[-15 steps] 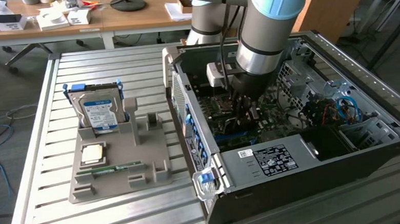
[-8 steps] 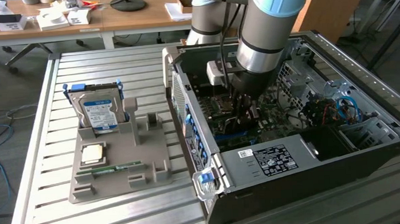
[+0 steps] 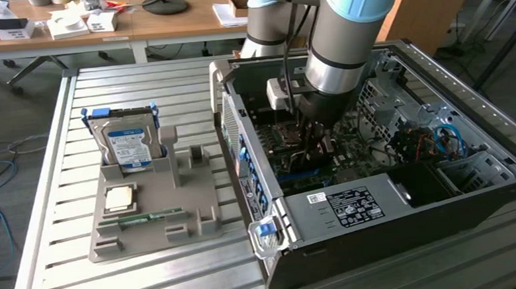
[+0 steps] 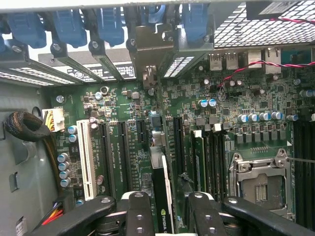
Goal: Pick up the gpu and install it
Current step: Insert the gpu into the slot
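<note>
The gpu (image 4: 160,189) is a thin dark card seen edge-on, and it runs from between my fingers toward the rear slot openings of the case. Its silver bracket (image 4: 147,51) stands against the row of blue slot latches. My gripper (image 4: 170,219) is part open around the card's near end, one black finger (image 4: 139,216) on each side. The card stands upright over the green motherboard (image 4: 123,103), in line with the black expansion slots. I cannot tell whether its edge is seated in a slot. In the exterior view my gripper (image 3: 315,138) reaches down into the open computer case (image 3: 350,206).
A white expansion slot (image 4: 86,157) and the bare CPU socket (image 4: 258,182) flank the card. On the exterior view's left, a grey fixture tray (image 3: 200,217) holds a silver hard drive (image 3: 127,143), a CPU (image 3: 120,198) and a green memory stick (image 3: 147,220). A desk with boxes stands behind.
</note>
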Robot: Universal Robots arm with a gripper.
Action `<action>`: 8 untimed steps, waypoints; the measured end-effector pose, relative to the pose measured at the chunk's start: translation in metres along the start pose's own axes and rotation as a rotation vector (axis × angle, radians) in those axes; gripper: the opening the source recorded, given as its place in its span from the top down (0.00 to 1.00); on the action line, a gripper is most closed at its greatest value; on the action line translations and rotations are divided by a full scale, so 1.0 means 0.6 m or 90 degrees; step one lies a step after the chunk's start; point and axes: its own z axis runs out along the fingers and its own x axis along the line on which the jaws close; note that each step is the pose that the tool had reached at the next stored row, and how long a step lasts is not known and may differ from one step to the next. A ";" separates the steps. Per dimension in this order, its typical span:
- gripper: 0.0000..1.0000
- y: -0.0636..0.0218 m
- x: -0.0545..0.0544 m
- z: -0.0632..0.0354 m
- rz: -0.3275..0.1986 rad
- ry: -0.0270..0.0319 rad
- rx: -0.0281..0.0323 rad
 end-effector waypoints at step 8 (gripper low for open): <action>0.67 0.000 0.000 0.000 0.000 0.0000 0.0000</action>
